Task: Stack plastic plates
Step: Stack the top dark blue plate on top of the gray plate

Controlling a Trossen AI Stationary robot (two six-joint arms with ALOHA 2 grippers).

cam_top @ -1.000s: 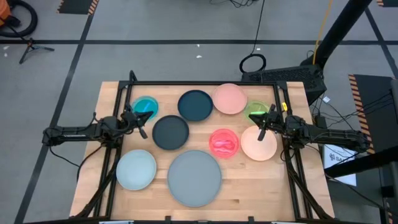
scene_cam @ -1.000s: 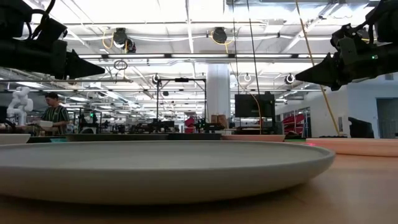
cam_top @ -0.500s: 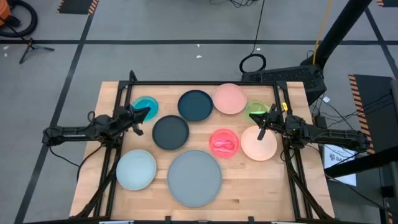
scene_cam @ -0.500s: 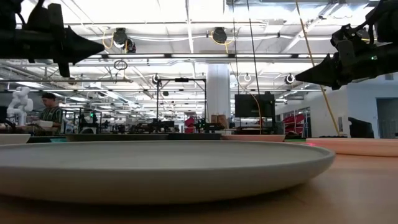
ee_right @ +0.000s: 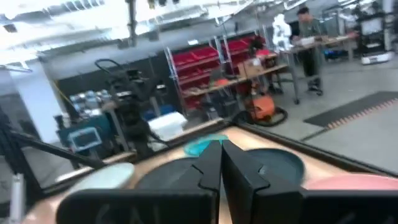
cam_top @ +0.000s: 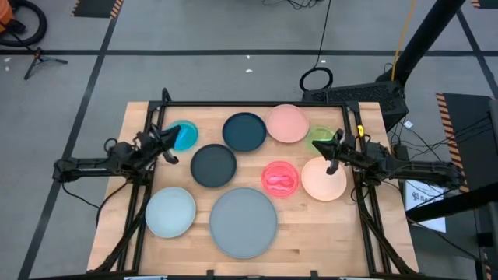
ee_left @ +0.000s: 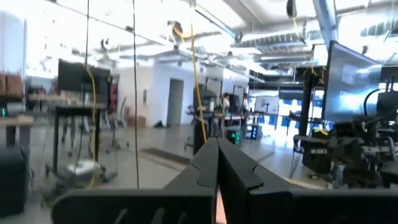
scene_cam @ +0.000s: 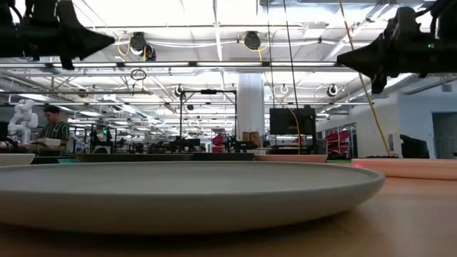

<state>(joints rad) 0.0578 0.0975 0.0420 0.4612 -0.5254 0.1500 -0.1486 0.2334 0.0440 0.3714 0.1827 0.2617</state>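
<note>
Nine round plates lie flat and apart on the wooden table in the high view: large grey (cam_top: 243,222), pale blue (cam_top: 170,211), two navy (cam_top: 213,166) (cam_top: 244,132), small teal (cam_top: 185,136), peach-pink (cam_top: 288,123), green (cam_top: 317,138), red-pink (cam_top: 280,178) and peach (cam_top: 323,182). My left gripper (cam_top: 170,144) hangs shut in the air beside the teal plate. My right gripper (cam_top: 333,152) hangs shut above the gap between the green and peach plates. Both sit high above the table in the low view, left (scene_cam: 107,41) and right (scene_cam: 341,58). The wrist views show each pair of fingers closed, left (ee_left: 217,163) and right (ee_right: 221,157).
A black frame rail (cam_top: 257,104) runs along the table's far edge, with struts down both sides. The large grey plate's rim (scene_cam: 214,187) fills the foreground of the low view. A person stands at a bench far behind (scene_cam: 51,132). Bare wood shows at the near corners.
My left gripper has risen, drawn back toward the table's left edge and tipped its fingers upward. My right gripper has risen a little in the last half second. Both stayed shut. No plate has moved.
</note>
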